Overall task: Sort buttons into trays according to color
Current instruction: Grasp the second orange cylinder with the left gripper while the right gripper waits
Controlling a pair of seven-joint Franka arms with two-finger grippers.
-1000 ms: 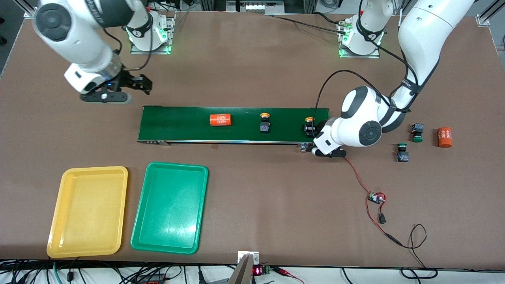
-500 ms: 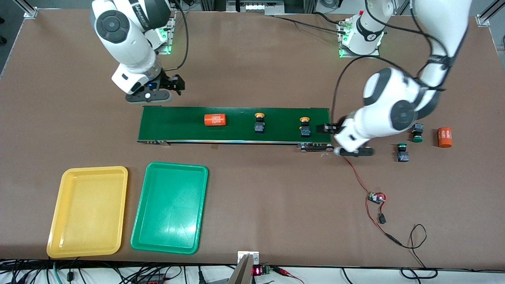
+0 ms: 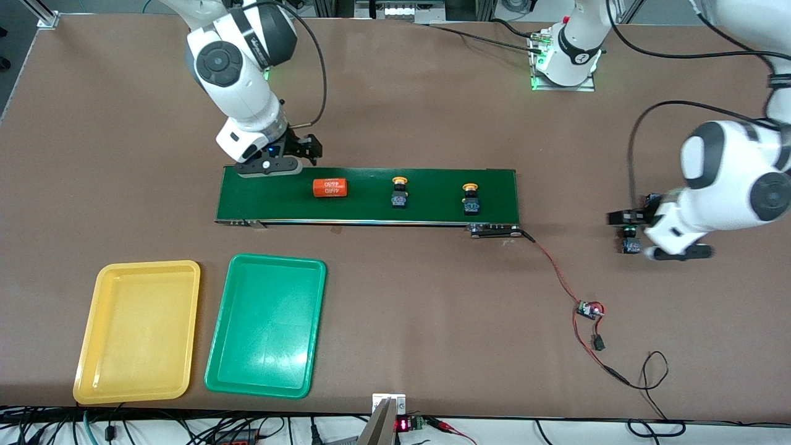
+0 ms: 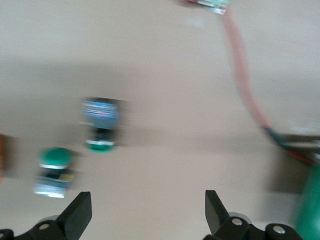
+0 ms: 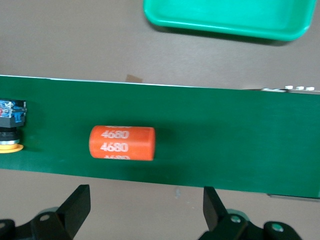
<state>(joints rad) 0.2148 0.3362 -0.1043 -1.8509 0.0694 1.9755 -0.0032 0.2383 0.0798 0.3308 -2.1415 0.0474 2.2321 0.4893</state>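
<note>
Two yellow-capped buttons [image 3: 400, 191] [image 3: 471, 199] stand on the dark green belt [image 3: 371, 210]; one also shows in the right wrist view [image 5: 10, 125]. Two green-capped buttons [image 4: 102, 122] [image 4: 54, 170] sit on the table off the belt, toward the left arm's end. One of these [image 3: 629, 242] peeks out under the left arm. My left gripper [image 3: 618, 217] [image 4: 147, 200] hovers beside them, open and empty. My right gripper [image 3: 307, 148] [image 5: 146, 200] hangs open and empty over the belt's edge. The yellow tray [image 3: 139, 330] and green tray [image 3: 266, 327] [image 5: 225, 15] lie nearer the camera.
An orange "4680" cylinder [image 3: 329, 187] [image 5: 122, 143] lies on the belt just below the right gripper. A small circuit board [image 3: 590, 309] on red wires trails from the belt's end nearest the left arm.
The left gripper let go of a yellow button on the belt, opened, and swung off to the green buttons. The right arm came over to the belt. Items on the belt drifted toward the right arm's end.
</note>
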